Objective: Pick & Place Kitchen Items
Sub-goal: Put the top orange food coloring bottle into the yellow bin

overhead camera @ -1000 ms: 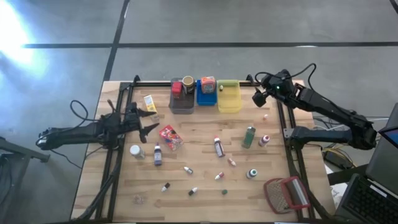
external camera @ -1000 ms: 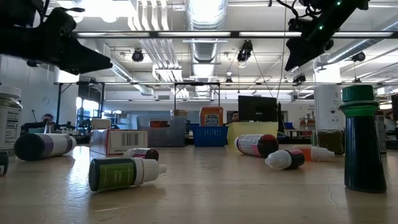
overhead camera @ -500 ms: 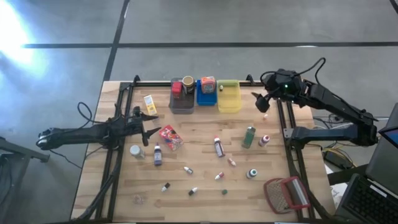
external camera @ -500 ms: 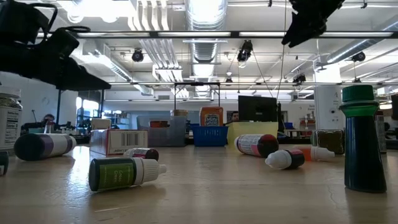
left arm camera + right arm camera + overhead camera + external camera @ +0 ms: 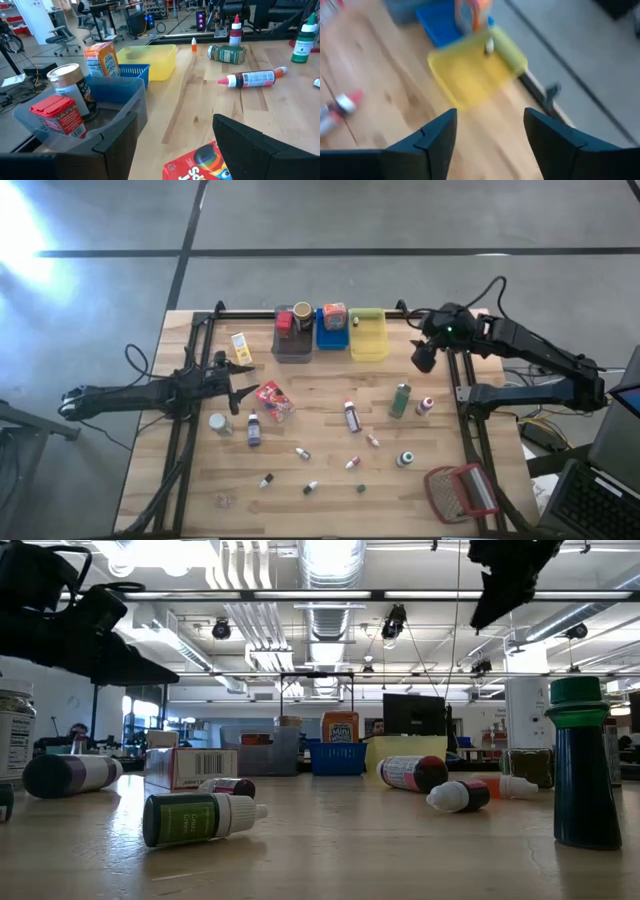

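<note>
Many kitchen items lie loose on the wooden table: a red packet (image 5: 273, 400), a yellow box (image 5: 241, 345), a white-lidded jar (image 5: 218, 422), a green bottle (image 5: 401, 399) and several tiny bottles. My left gripper (image 5: 245, 388) hovers open just left of the red packet (image 5: 200, 167), low over the table. My right gripper (image 5: 421, 360) hangs open high above the table's far right, beside the yellow bin (image 5: 470, 70), with nothing between its fingers (image 5: 435, 137).
Grey (image 5: 292, 345), blue (image 5: 331, 335) and yellow (image 5: 368, 340) bins stand in a row at the far edge; the grey one holds a red box and a can, the blue one an orange box. A red-framed mesh object (image 5: 460, 492) lies near right.
My right gripper has drawn away from the far edge toward the table's near side, risen a little and tipped to point further down. My left gripper has sunk slightly toward the table and then kept still. Nothing on the table has moved.
</note>
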### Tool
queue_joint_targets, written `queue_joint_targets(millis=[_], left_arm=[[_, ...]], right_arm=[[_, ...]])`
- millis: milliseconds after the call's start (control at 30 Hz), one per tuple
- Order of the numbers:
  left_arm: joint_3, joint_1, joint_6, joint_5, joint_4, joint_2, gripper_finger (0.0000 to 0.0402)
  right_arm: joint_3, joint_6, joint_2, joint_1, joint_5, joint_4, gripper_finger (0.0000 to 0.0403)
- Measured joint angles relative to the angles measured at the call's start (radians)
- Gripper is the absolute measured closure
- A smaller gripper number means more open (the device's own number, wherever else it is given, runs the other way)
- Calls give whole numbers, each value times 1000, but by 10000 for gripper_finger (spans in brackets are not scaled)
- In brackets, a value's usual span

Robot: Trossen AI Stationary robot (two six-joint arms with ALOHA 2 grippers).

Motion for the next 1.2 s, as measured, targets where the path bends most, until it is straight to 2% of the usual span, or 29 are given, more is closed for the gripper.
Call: queue_joint_targets(millis=[200,367,500,867,1067,1200], left_arm=[[0,0,0,-1,-2,0,140],[-1,0,0,-1,-2,0,140],[-2,0,0,-2,-2,0,140],[-2,0,0,-2,-2,0,140],[-2,0,0,-2,-2,0,140],[-2,0,0,-2,-1,0,140]], right_arm=[[44,117,20,-44,10,-320,185],[57,219,59,-88,-37,-433,174],[18,228,108,-106,-63,-434,178],[-67,217,194,-141,-60,-357,228],[-140,215,191,-193,-64,-291,223],[-196,191,196,-213,-111,-215,214]])
